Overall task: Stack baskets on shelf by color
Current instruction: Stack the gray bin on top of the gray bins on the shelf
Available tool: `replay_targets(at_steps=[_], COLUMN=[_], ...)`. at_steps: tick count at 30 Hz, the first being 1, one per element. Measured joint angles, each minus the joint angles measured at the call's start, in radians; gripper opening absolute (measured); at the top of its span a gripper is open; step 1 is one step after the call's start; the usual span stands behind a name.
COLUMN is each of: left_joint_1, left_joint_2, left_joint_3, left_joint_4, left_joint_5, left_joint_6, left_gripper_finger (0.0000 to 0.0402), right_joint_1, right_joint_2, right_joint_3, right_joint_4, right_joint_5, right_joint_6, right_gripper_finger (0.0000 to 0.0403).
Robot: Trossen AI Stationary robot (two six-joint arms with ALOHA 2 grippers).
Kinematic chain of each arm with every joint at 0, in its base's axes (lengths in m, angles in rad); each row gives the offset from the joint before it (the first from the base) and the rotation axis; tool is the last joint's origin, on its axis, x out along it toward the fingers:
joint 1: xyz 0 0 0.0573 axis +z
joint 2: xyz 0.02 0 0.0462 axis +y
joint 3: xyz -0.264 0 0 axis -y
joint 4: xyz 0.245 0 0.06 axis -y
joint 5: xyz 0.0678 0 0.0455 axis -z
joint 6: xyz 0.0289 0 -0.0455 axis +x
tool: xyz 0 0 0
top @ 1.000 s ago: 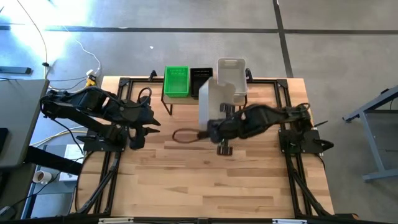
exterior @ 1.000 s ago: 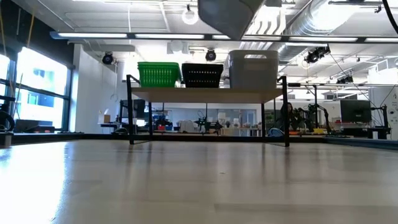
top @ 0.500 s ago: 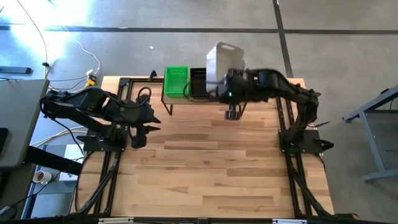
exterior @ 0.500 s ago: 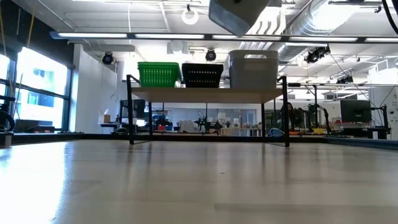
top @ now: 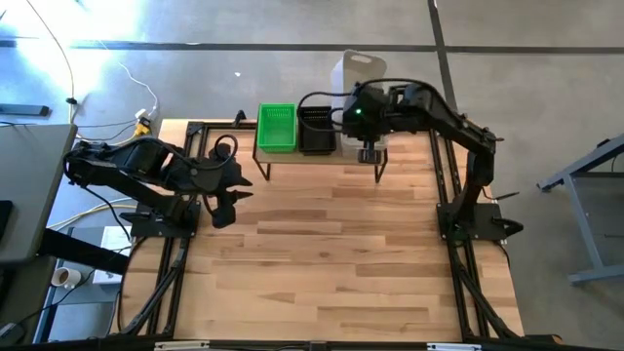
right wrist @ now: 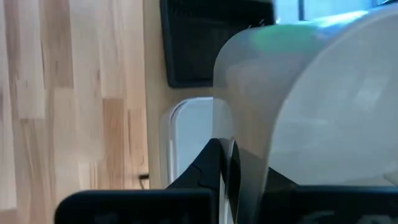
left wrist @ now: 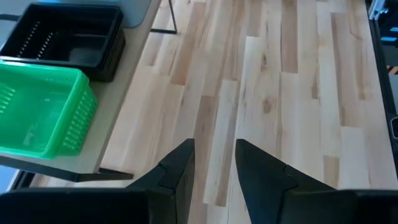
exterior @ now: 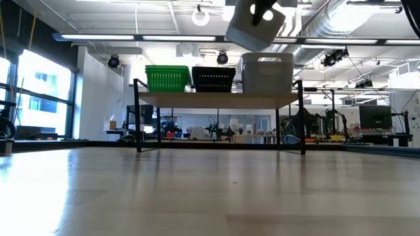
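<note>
Carrying a pale grey basket up from mid-table, my right gripper is clamping its wall above the shelf's grey stack, nearing placement; my left gripper is idling part-open.

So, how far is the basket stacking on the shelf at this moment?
Nearly done, by the look of it: a green stack, a black stack and a pale grey stack stand side by side on the shelf. In hand: the right gripper, jaws shut on a tilted grey basket, holds it above the grey stack. Left: lowering it in. The left gripper waits at the table's left.
</note>
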Motion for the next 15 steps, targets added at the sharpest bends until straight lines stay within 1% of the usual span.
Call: replay_targets(at_steps=[8,15], left_joint_1=[0.001,0.01], left_joint_2=[0.0,0.0], left_joint_3=[0.0,0.0], left_joint_4=[-0.012,-0.031], left_joint_5=[-0.013,-0.028], left_joint_6=[-0.007,0.009], left_gripper_finger=[0.0106,0.0106], right_joint_1=[-0.016,-0.037], right_joint_2=[0.002,-0.029], right_joint_3=[-0.122,-0.158], right_joint_4=[-0.001,0.0], right_joint_5=[0.002,-0.012], right_joint_6=[-0.023,-0.023], right_gripper_finger=[0.0,0.0])
